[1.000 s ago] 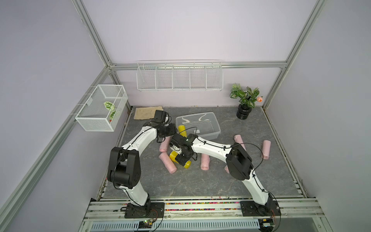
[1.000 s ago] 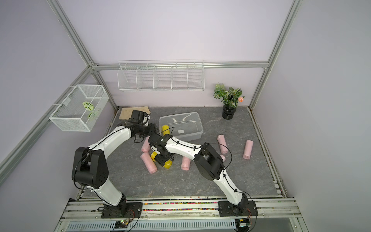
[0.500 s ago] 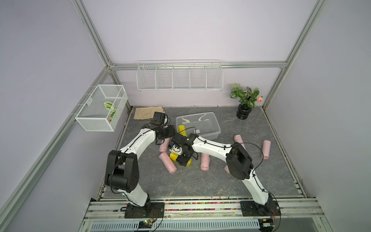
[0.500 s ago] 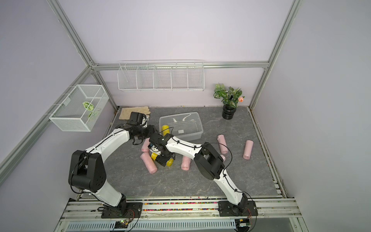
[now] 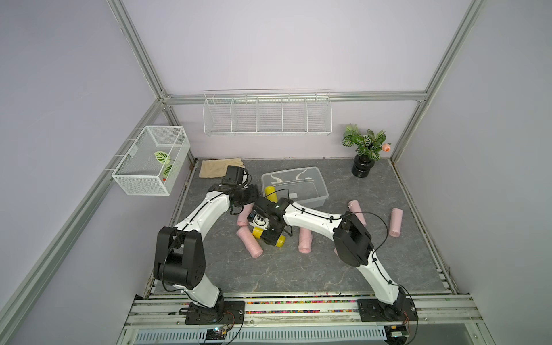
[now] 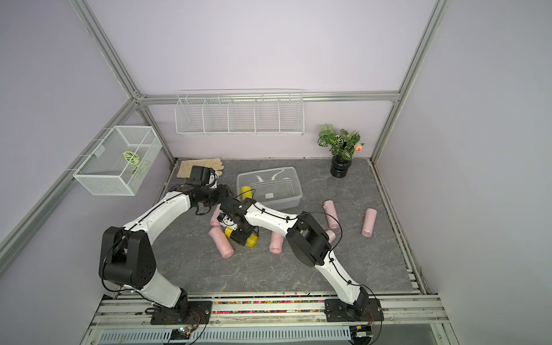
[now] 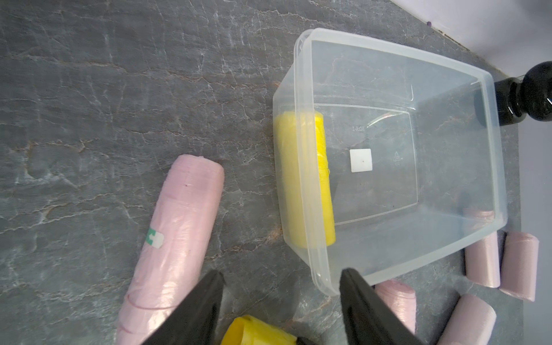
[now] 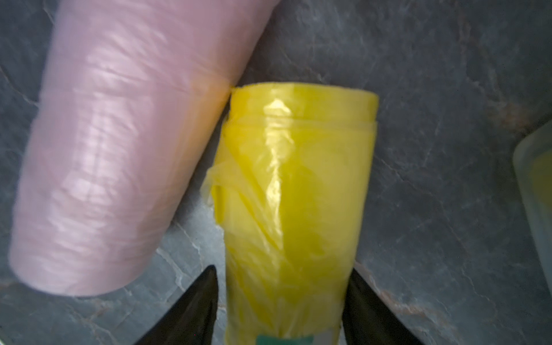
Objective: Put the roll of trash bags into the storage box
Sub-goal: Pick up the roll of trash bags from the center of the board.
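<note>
**Obs.** The yellow roll of trash bags is lying on its side on the grey mat. It is sitting near and left of the storage box, fully outside it. Its left end is touching a pink roll.

**Right gripper** is straddling the yellow roll at about mid-length, with one finger close against the film on each side. I cannot tell whether the fingers are actually pressing. In both top views yellow is showing past the gripper on either side.

**Left gripper** is hanging just left of the box, by its near-left corner. Its jaws are standing well apart and carrying nothing.

A second yellow roll is lying against the box's left wall, inside it. The box is looking empty apart from that roll and its white label.

**Handling (my judgement).**
- The roll is looking light, soft and squashy: thin glossy film, wrinkled, with a loose outer flap.
- The film is probably slippery, and the round body is liable to roll away.
- Best hold: across the body at the middle, squeezing into the bulk rather than taking the flap or an end.
</note>
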You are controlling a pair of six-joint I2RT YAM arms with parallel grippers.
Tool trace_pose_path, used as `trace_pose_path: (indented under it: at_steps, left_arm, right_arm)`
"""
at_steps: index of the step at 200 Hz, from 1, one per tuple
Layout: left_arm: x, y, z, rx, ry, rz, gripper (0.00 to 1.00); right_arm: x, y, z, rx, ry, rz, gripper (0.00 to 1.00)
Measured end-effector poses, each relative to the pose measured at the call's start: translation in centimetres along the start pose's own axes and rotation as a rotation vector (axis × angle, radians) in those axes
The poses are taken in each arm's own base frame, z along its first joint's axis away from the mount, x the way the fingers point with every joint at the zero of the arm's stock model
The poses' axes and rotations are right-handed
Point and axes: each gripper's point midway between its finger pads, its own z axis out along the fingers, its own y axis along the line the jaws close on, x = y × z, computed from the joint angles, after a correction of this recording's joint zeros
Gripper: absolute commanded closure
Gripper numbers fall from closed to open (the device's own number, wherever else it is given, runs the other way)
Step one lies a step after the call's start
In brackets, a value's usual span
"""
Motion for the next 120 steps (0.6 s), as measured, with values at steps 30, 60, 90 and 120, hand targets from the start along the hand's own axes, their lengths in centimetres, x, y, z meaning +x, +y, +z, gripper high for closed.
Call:
trace_pose_path:
  at_steps: [30, 60, 90, 120]
  left_arm:
    - [-0.14, 0.21, -0.07, -0.003, -0.003, -0.005, 0.33]
    - [-0.28, 0.47, -0.12, -0.006, -0.006, -0.01, 0.33]
    - [-0.41, 0.71, -0.17, -0.009, -0.009, -0.015, 0.33]
    - [-0.44, 0.97, -0.17, -0.012, -0.009, -0.02, 0.33]
  right_arm:
    - [0.26, -0.08, 0.69, 0.002, 0.014, -0.007, 0.47]
    - [0.21, -0.1, 0.65, 0.003, 0.013, -0.009, 0.54]
    - [0.2, -0.15, 0.58, 0.006, 0.012, -0.01, 0.59]
    - [0.3, -0.14, 0.44, 0.005, 0.006, -0.005, 0.61]
